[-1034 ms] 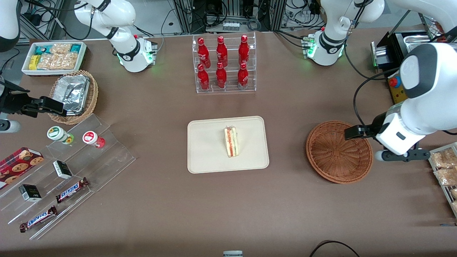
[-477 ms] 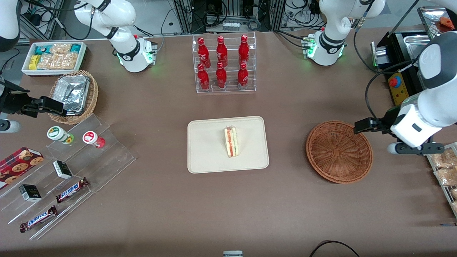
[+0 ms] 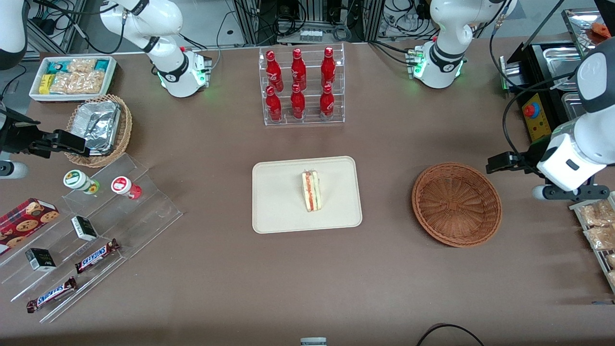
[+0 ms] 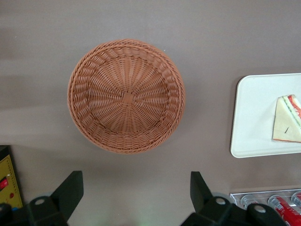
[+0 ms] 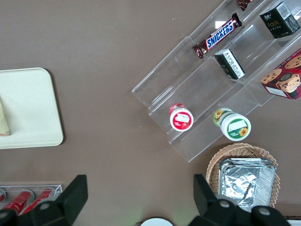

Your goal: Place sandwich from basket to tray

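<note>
Front view shows the sandwich point(image 3: 311, 191) lying on the tray point(image 3: 278, 211), long axis running toward the camera, striped edge up, likely soft and light, best pinched gently across its bread faces, while the claw point(image 3: 495, 162) hangs empty, fingers apart, beside the bare basket point(image 3: 456, 204).

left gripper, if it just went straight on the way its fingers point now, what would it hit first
Most likely bare table. The gripper, open and holding nothing, points straight down and sits just off the basket rim; the wrist view shows brown tabletop between its fingers. Depth is unclear.
</note>
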You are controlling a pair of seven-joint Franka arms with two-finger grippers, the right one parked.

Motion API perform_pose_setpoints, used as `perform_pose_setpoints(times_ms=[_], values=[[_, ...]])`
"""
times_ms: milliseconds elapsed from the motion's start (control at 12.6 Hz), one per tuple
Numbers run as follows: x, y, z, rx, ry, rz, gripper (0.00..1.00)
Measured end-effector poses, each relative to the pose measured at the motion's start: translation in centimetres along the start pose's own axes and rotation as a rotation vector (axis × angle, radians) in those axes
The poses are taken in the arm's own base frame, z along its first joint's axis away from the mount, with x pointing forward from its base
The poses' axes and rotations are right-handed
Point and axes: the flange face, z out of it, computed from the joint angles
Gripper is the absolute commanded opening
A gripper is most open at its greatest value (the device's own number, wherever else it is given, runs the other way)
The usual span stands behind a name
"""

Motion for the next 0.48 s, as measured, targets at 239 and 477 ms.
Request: perform_pose_setpoints(times_ms=[239, 477], values=[[-2.4, -0.8, -1.2, 0.009, -0.012, -0.015, 1.00], [-5.2, -0.3, -3.4, 0.049, -0.021, -0.006, 1.00]])
